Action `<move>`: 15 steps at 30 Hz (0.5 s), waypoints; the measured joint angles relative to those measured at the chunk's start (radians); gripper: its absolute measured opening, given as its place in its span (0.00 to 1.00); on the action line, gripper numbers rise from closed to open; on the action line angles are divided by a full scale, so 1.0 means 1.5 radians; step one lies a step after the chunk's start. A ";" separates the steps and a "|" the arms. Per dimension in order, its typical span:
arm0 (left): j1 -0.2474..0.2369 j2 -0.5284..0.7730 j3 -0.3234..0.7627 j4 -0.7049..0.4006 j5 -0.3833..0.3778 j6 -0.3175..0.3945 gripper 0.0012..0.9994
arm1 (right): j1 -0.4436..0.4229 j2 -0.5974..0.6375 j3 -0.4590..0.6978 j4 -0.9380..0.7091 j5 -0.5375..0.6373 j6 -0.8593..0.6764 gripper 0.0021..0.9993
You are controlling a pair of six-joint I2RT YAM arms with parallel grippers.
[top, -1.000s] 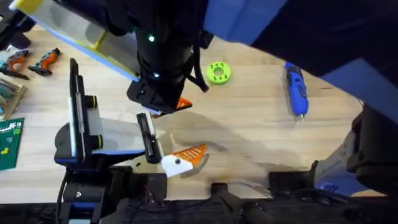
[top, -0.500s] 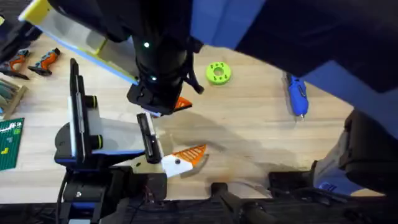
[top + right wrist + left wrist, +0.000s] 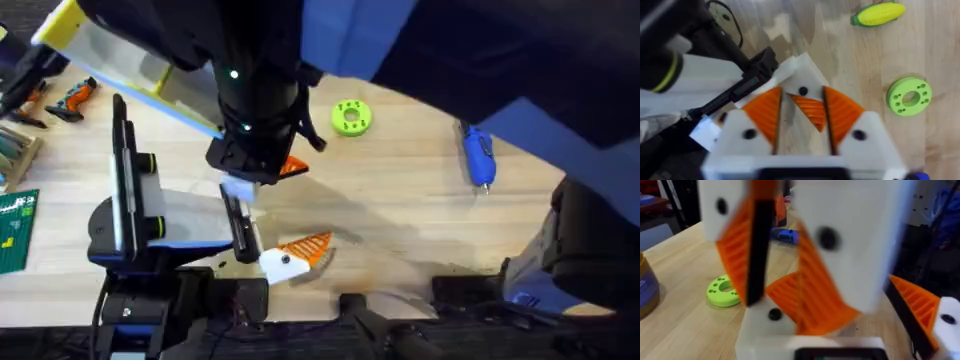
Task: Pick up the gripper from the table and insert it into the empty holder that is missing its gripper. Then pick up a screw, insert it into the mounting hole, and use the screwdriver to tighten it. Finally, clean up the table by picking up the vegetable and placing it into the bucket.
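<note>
While the right pincer (image 3: 802,100) grips the orange wedge (image 3: 809,112) just over the empty holder (image 3: 765,330), the left pincer (image 3: 840,315) stays wide open. The right arm has barely moved since before. Bare surface (image 3: 400,210) lies between one green disc (image 3: 351,117) and one screwdriver (image 3: 477,152). One corn (image 3: 879,13) lies farther off.
</note>
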 joint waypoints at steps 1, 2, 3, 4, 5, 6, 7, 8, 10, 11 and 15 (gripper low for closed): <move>0.000 0.000 0.000 0.000 0.000 0.000 0.99 | 0.000 0.000 0.000 0.000 0.002 0.000 0.52; 0.000 0.000 0.000 0.000 0.000 0.000 0.99 | 0.000 0.000 0.000 -0.006 0.007 -0.002 0.67; 0.000 0.000 0.000 0.000 0.000 0.000 0.99 | -0.002 0.000 0.000 -0.011 0.010 -0.003 0.80; 0.000 0.000 0.000 0.000 0.000 0.000 0.99 | -0.004 0.000 0.001 -0.013 0.012 -0.005 0.86; 0.000 0.000 0.000 0.000 0.000 0.000 0.99 | -0.007 0.000 0.001 -0.013 0.012 -0.005 0.88; 0.000 0.000 0.000 0.000 0.000 0.000 0.99 | -0.008 -0.001 0.001 -0.013 0.012 -0.005 0.89; 0.000 0.000 0.000 0.000 0.000 0.001 0.99 | -0.008 -0.003 0.001 -0.013 0.013 -0.005 0.89; 0.000 0.000 0.000 0.000 0.000 0.001 0.99 | -0.009 -0.005 0.001 -0.013 0.012 -0.005 0.89; 0.000 0.000 0.000 0.000 0.000 0.002 0.99 | -0.013 -0.013 0.001 -0.010 0.010 -0.004 0.89; 0.000 0.000 0.000 0.000 0.000 0.002 0.99 | -0.016 -0.020 0.001 -0.010 0.010 -0.004 0.89; 0.000 0.000 0.000 0.000 0.000 0.003 0.99 | -0.054 -0.062 0.001 -0.009 0.010 0.001 0.89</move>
